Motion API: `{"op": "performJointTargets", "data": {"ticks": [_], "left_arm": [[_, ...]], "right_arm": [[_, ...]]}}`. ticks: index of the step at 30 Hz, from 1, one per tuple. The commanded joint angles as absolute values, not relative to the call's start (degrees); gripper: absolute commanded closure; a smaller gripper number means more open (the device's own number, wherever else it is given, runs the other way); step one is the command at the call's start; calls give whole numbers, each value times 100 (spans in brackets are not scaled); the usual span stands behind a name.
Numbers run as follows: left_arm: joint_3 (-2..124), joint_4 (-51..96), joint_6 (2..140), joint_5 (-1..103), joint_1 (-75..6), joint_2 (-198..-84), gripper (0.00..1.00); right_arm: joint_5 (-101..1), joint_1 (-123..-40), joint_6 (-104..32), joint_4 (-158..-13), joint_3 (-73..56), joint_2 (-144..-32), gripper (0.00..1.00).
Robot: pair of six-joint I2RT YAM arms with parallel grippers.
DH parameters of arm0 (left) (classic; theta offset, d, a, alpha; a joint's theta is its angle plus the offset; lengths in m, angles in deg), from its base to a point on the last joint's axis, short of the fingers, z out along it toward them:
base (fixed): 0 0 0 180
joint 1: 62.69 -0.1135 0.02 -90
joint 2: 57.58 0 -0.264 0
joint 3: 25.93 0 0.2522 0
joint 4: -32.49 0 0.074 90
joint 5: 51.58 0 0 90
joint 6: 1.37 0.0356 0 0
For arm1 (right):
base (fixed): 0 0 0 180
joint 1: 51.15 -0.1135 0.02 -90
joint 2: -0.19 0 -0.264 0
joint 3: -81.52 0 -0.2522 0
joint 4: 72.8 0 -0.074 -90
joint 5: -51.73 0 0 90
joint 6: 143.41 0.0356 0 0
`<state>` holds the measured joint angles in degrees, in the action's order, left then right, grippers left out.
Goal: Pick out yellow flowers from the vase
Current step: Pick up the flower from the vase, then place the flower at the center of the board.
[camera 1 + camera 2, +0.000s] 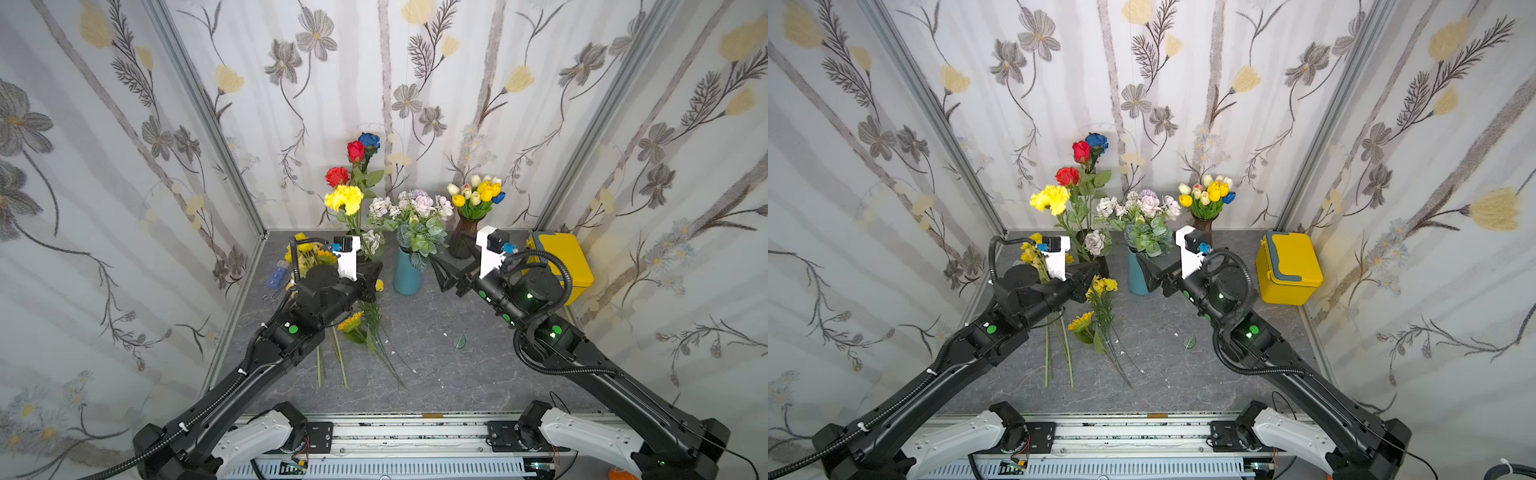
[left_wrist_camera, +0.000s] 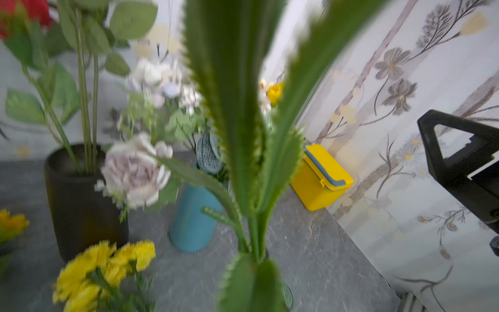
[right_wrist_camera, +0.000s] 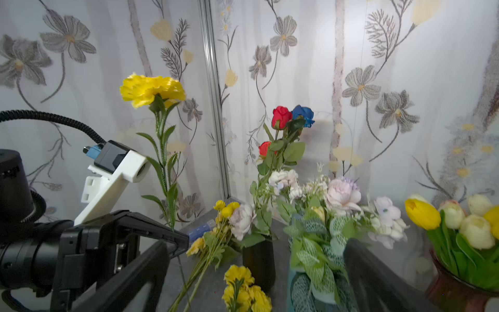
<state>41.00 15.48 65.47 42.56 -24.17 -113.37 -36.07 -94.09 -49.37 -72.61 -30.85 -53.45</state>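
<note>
Nearest me at 6 o'clock, the metal rail (image 1: pixel 415 432) carries both arm bases. Out on the grey table (image 1: pixel 436 374), the left claw (image 1: pixel 375 274) is clenched on the green stem of a yellow carnation (image 1: pixel 344 198), close by the black vase (image 3: pixel 258 259) at about 11 o'clock. Its ruffled bloom stands high above the claw. From the right wrist camera, the thin lower end of the stem runs down past the jaws, to the side of that vase and not in it. Up close, the left wrist camera sees mostly its blurred, saw-edged leaves.

The right claw (image 1: pixel 446 275) hangs released, its jaws spread wide with nothing between them, just beside the blue vase (image 1: pixel 407 278) of pale blooms at 12 o'clock.

More yellow flowers (image 1: pixel 309 253) lie flat on the table, a cluster at 10 o'clock behind the left wrist. A sunflower (image 1: pixel 351 322) lies with several long stems toward 8 o'clock, partly under the left arm. Yellow tulips (image 1: pixel 486 192) stand among white ones in the brown vase (image 1: pixel 465 239) at 1 o'clock. Red and blue roses (image 1: pixel 356 150) rise from the black vase. A yellow box (image 1: pixel 565 262) sits at 3 o'clock against the wall, and a loose leaf (image 1: pixel 459 341) lies at 5 o'clock.
</note>
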Motion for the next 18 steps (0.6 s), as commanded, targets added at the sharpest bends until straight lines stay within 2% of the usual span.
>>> {"op": "performJointTargets", "data": {"ticks": [1, 7, 18], "left_arm": [[3450, 1136, 5381, 4268, -2313, -10918, 100], [1889, 1821, 3990, 4543, -2209, -10423, 100], [1370, 3028, 3681, 4751, -2213, -12017, 100]], "right_arm": [[-2938, -9395, -4840, -7189, -3737, -4830, 0], [-2360, -9360, -4345, -7337, -4830, -4251, 0], [-1759, -9125, -3738, -7447, -5111, -4597, 1]]}}
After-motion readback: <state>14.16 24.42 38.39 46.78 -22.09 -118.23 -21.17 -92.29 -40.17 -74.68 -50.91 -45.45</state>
